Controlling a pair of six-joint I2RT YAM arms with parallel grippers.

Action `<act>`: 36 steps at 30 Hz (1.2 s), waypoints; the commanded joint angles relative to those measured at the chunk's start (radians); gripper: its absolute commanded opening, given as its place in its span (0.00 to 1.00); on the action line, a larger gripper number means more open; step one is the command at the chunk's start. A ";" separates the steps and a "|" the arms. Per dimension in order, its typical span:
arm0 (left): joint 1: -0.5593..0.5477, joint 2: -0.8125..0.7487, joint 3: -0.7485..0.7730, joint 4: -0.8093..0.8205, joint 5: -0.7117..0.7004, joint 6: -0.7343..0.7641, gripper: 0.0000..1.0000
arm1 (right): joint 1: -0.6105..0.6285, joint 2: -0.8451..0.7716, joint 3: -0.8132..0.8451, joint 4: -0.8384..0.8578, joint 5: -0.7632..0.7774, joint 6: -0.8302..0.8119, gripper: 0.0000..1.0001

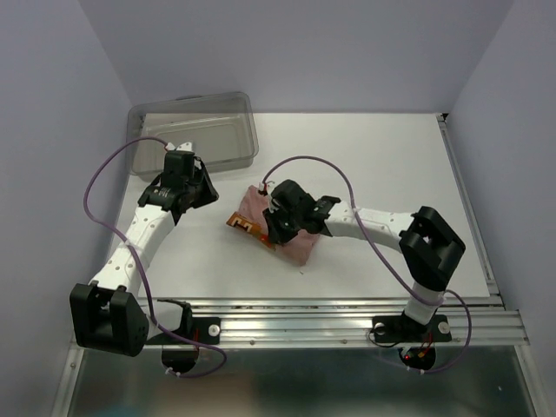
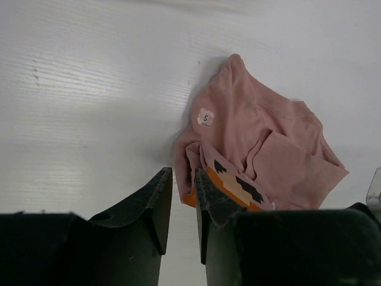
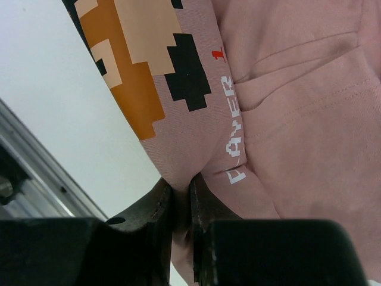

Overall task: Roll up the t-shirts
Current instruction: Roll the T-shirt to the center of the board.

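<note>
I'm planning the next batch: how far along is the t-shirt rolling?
Early. Done: the pink t-shirt is only loosely folded into a bunched heap, with no roll visible. In hand: the right gripper pinches a fold of cloth just below the print, while the left gripper hovers empty, apart from the cloth. Left: the rolling itself, probably after flattening.

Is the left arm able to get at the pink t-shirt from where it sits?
Probably yes. The left tool hangs just short of the pink t-shirt, only bare table between; the right tool pinches its fabric but seems clear of that path.
</note>
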 commanded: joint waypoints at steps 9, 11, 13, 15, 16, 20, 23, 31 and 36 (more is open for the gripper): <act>0.001 -0.025 -0.040 0.025 0.067 0.048 0.33 | -0.129 0.093 0.139 -0.006 -0.570 0.144 0.01; -0.003 -0.033 -0.047 0.027 0.076 0.048 0.33 | -0.155 0.128 0.153 -0.006 -0.650 0.155 0.01; -0.008 -0.037 -0.056 0.027 0.083 0.048 0.31 | -0.169 0.150 0.171 -0.006 -0.710 0.168 0.01; -0.011 -0.047 -0.059 0.024 0.084 0.048 0.30 | -0.181 0.177 0.186 -0.008 -0.738 0.181 0.01; -0.011 -0.050 -0.062 0.024 0.086 0.048 0.28 | -0.193 0.187 0.191 -0.006 -0.752 0.184 0.01; -0.020 -0.086 -0.071 0.017 0.084 0.045 0.20 | -0.230 0.242 0.211 -0.005 -0.825 0.202 0.01; -0.034 -0.091 -0.082 0.013 0.096 0.052 0.00 | -0.239 0.279 0.228 -0.008 -0.851 0.208 0.03; -0.163 -0.022 -0.111 0.048 0.084 0.019 0.00 | -0.268 0.360 0.257 -0.008 -0.887 0.208 0.04; -0.169 0.057 -0.123 0.090 0.092 0.009 0.00 | -0.268 0.385 0.260 -0.008 -0.887 0.205 0.05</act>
